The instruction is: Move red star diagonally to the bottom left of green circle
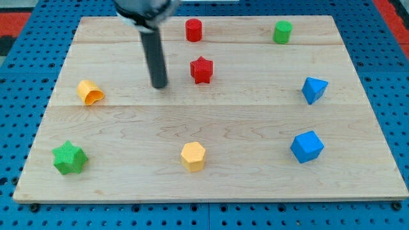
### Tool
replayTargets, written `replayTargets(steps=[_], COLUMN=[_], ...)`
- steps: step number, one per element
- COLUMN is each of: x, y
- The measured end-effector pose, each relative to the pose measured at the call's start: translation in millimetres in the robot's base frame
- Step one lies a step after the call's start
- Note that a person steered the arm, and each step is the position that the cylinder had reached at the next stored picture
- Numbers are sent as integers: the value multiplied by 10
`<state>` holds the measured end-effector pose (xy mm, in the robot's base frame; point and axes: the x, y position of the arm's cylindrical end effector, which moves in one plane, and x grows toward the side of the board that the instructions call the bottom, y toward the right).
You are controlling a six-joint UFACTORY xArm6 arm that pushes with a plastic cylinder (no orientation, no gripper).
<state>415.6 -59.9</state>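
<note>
The red star lies on the wooden board, in the upper middle. The green circle, a short green cylinder, stands near the board's top edge, up and to the right of the star. My tip is moving at the board just left of the red star, a short gap away and slightly lower in the view. The dark rod rises from it toward the view's top.
A red cylinder stands above the star. A yellow block is at the left, a green star at bottom left, a yellow hexagon at bottom middle, and two blue blocks at the right.
</note>
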Motion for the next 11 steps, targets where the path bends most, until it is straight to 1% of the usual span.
replayTargets(steps=[1,2,3,4,5,6,7,9,11], x=[-55,-400,-548,-283,-271,-717,-889,-942,-942], y=[333,493,661,701,90,-64,10,663,892])
